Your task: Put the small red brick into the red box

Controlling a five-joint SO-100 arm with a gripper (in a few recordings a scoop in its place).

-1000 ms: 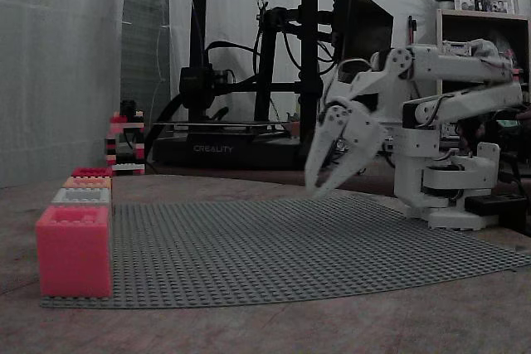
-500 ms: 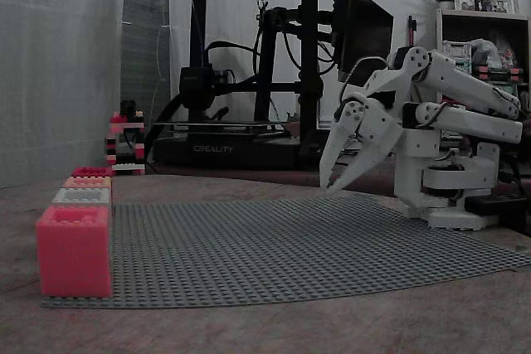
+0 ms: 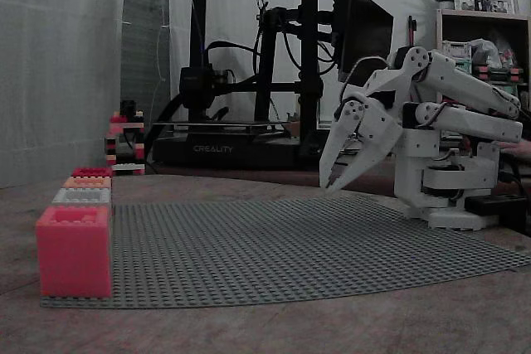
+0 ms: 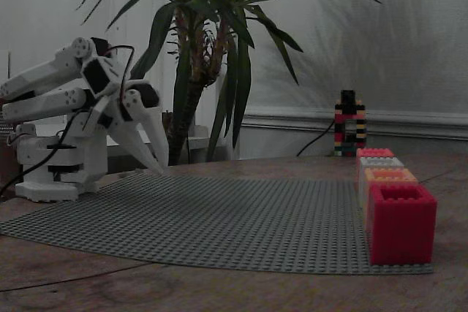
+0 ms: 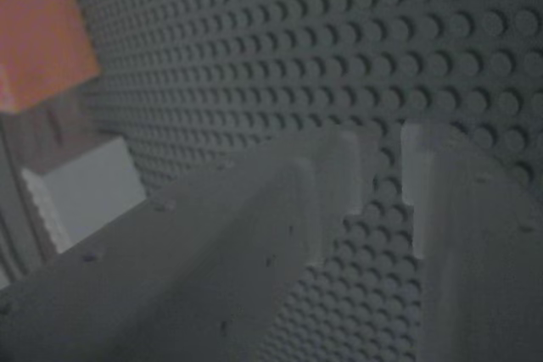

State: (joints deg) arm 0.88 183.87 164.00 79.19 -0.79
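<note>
Small red brick: I cannot tell where it lies. Nothing sits between the fingers (image 5: 335,171), which stand slightly apart in the wrist view with bare grey baseplate (image 5: 356,48) showing through the narrow gap. So which way the brick points, and its long axis, cannot be read.

The gripper (image 3: 332,186) hangs tips-down over the baseplate's edge nearest the arm's base. The red box (image 4: 401,224) stands at the opposite edge, well apart from the gripper (image 4: 162,169), at one end of a row of boxes. It lies to the right of the fingers in that fixed view and to the left in the other, where it is the farthest box (image 3: 91,172). Its open studded rim faces up.
</note>
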